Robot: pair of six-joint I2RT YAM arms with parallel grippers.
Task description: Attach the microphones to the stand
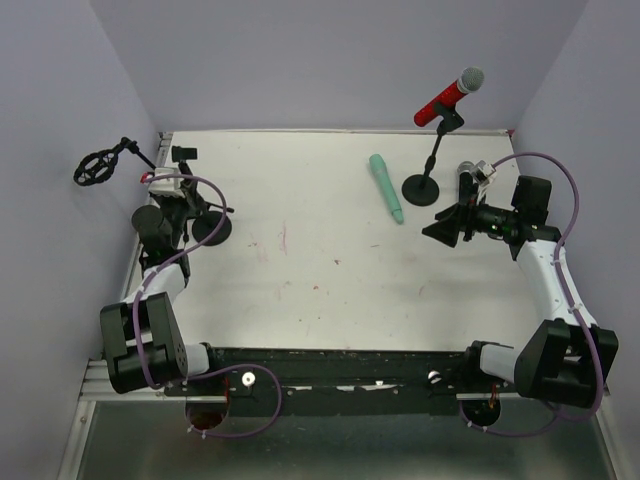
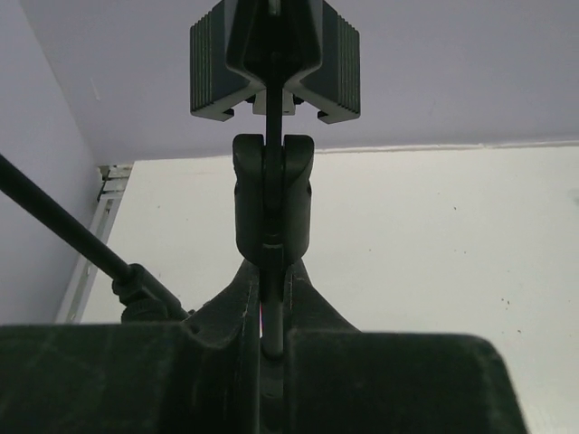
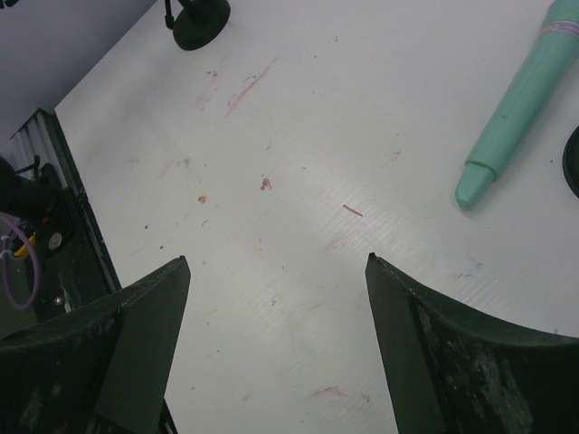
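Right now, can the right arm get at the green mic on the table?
Probably yes: the right arm has its jaws open and empty, the mint-green microphone lies close by, bare table between. Only the stand base sits beside it.

The left arm (image 1: 158,275), black and white, reaches straight ahead. Its dark two-finger left gripper (image 2: 273,289) is clamped tight on a thin black rod (image 2: 271,127) that rises between the fingertips. The right arm (image 1: 548,275) bends inward, and its right gripper (image 3: 276,262) gapes, fingers (image 3: 145,307) well apart.
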